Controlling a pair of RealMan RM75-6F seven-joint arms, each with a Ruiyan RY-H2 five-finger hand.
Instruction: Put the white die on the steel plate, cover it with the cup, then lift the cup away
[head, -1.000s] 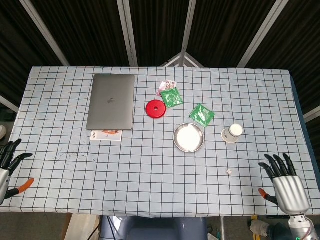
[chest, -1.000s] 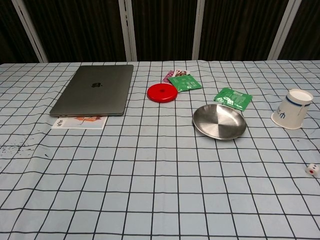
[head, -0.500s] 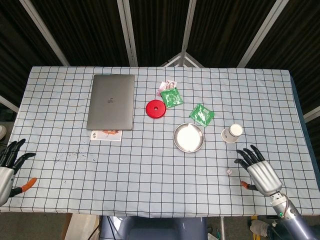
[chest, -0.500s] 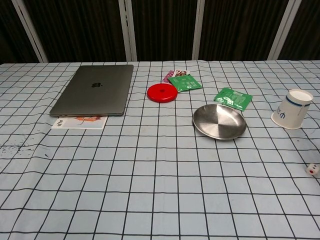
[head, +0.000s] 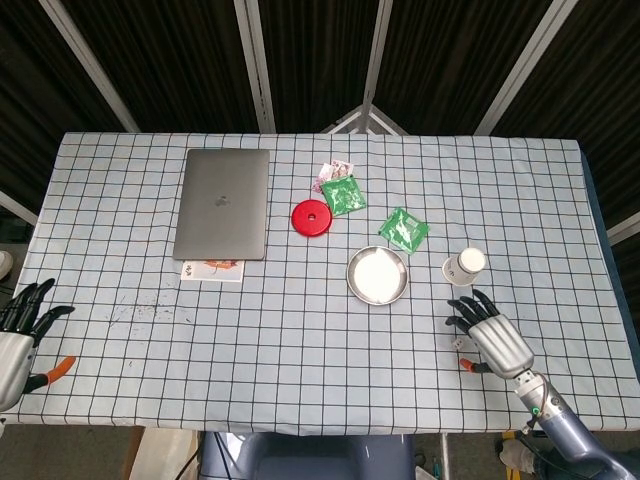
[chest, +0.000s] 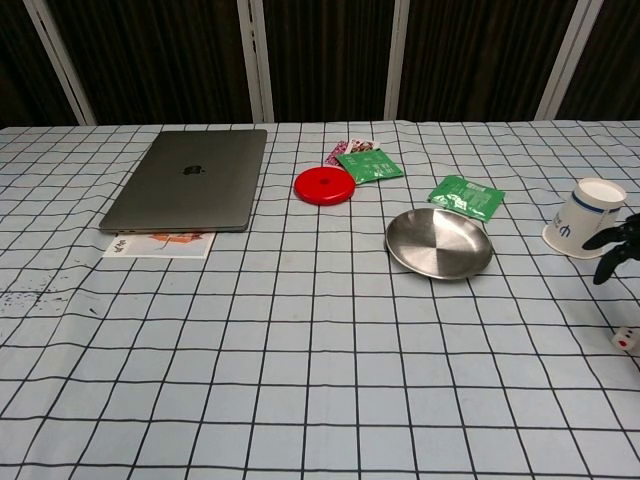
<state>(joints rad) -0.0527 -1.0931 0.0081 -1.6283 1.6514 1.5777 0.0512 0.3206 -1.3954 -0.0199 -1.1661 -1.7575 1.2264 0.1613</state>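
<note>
Two hands are open and hold nothing. The right hand (head: 492, 338) hangs over the die (chest: 625, 339) near the table's (head: 300, 340) right front edge, likely to pick it up. The plate (chest: 439, 243) and cup (chest: 585, 230) wait nearby. The left hand (head: 18, 335) stays off the table's left front corner.

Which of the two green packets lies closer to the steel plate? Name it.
The right-hand green packet, lying alone just beyond the steel plate, toward the cup. The other green packet sits farther back, beside the red disc.
</note>
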